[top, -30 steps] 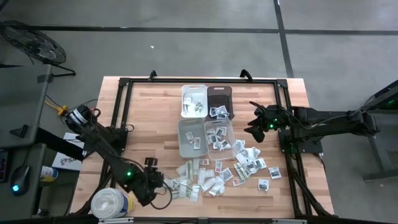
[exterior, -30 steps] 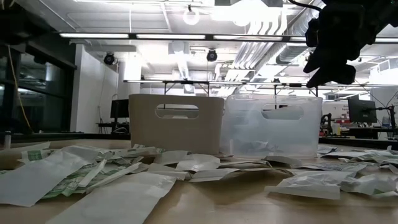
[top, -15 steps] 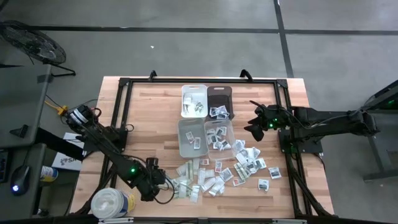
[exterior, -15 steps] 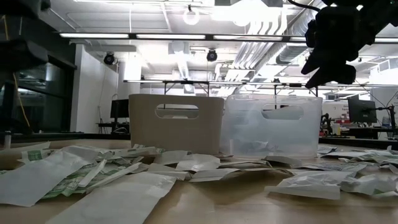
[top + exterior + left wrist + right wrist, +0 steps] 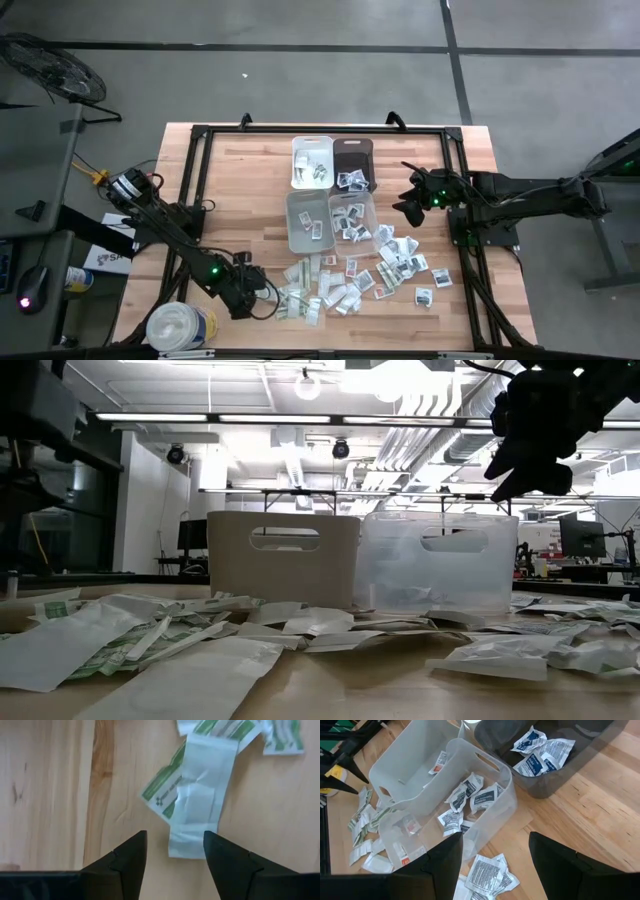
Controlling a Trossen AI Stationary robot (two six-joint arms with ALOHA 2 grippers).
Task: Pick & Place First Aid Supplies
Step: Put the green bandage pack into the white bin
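The first aid supplies point(image 5: 350, 280) are small flat paper packets strewn over the near part of the wooden table, and some lie in the bins. My left gripper point(image 5: 262, 297) is low over the left end of the pile. It points steeply down and is open. In the left wrist view its fingertips point(image 5: 175, 836) stand on either side of the near end of a white packet point(image 5: 200, 795), which lies flat on a green-printed packet point(image 5: 162, 792). My right gripper point(image 5: 408, 205) hangs open with nothing in it, right of the bins, above table height point(image 5: 495, 840).
Four small bins stand mid-table: white point(image 5: 313, 160), dark point(image 5: 353, 163), grey point(image 5: 308, 222) and clear point(image 5: 352, 215). A big white round tub point(image 5: 180, 326) is at the near left corner. A black frame point(image 5: 200, 135) runs along the table's edges. Bare wood point(image 5: 240, 200) lies left of the bins.
My left gripper has come down toward the packets at the left end of the pile, shifting slightly toward the table's right edge. The packets and my right arm have stayed where they were.
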